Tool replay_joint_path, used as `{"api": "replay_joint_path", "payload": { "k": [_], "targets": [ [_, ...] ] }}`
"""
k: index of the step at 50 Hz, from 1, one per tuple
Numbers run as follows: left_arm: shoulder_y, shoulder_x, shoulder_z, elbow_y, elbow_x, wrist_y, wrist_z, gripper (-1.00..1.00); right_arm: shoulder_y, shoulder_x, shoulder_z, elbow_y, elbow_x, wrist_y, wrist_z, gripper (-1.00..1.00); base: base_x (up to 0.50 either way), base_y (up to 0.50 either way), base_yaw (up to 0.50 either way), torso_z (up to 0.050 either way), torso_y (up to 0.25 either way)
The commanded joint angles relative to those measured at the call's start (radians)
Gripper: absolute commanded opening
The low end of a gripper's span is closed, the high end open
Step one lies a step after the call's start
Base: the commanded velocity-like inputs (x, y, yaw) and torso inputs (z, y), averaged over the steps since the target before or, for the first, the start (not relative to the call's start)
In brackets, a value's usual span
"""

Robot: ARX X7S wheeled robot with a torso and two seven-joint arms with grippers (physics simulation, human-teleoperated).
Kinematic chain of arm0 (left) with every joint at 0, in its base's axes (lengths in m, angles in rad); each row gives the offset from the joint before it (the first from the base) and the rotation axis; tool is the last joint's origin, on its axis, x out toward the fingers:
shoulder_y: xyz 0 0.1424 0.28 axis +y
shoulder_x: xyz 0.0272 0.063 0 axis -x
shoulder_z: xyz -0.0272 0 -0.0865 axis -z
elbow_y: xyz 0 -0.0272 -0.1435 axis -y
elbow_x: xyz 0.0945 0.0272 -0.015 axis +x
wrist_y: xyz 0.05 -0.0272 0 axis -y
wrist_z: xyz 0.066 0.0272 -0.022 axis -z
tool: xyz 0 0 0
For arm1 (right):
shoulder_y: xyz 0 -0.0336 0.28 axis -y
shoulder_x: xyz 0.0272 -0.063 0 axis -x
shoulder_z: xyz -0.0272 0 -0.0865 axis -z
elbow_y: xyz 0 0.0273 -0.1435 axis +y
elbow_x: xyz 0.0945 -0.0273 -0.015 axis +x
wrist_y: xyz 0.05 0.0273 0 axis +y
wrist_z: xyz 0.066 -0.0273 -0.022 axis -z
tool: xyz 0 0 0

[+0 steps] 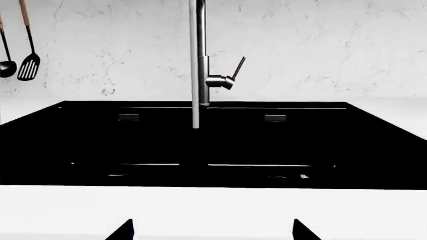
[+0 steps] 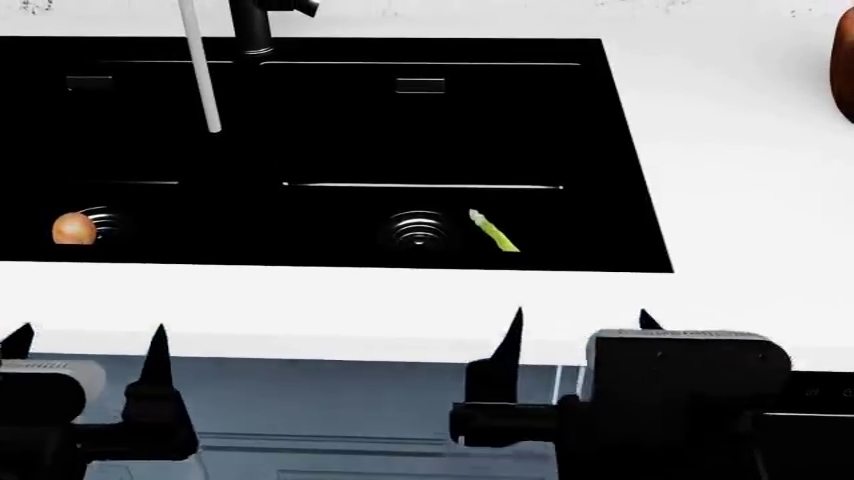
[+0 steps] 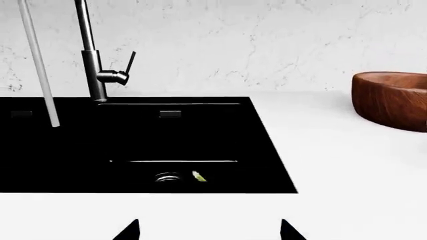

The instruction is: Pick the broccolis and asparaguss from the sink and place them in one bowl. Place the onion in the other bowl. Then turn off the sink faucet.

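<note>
**Both hands parked at the bench edge, onion and one spear in the sink**

I have both hands held back at the near edge of the white bench (image 2: 747, 200), short of the sink (image 2: 627, 150). My left hand (image 2: 87, 345) has its fingers spread apart and holds nothing; my right hand (image 2: 581, 325) is likewise spread and empty.

In the head view the onion (image 2: 74, 229) sits in the left basin, touching the round drain there. An asparagus (image 2: 493, 231) spear lies in the right basin just beside its drain (image 2: 418, 230). I cannot see any broccoli.

The sink faucet (image 3: 93, 60) stands behind the divider, lever (image 3: 129, 62) tilted up, with its pale spout hanging over the sink.

The wooden bowl (image 3: 393, 97) rests on the bench, well to the right of the sink.
</note>
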State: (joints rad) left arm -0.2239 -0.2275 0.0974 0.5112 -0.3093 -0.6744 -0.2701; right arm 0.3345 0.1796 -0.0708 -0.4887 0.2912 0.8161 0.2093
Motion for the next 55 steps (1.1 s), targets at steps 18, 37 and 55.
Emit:
{"api": "replay_joint_path", "payload": {
  "k": [18, 37, 55],
  "targets": [
    [-0.562, -0.075, -0.068, -0.081, -0.121, -0.563, -0.029, 1.0, 0.527, 0.104, 0.224, -0.161, 0.231, 0.721, -0.01, 1.0, 0.0, 0.0, 0.0, 0.0, 0.0],
    [-0.734, -0.15, -0.04, -0.234, -0.131, -0.61, 0.033, 1.0, 0.603, 0.186, 0.2, -0.003, 0.364, 0.707, 0.02, 1.0, 0.07, 0.01, 0.0, 0.0, 0.0],
    [-0.654, -0.162, -0.046, -0.215, -0.139, -0.581, 0.037, 1.0, 0.542, 0.184, 0.226, -0.032, 0.404, 0.705, 0.053, 1.0, 0.35, 0.12, 0.0, 0.0, 0.0]
  ]
}}
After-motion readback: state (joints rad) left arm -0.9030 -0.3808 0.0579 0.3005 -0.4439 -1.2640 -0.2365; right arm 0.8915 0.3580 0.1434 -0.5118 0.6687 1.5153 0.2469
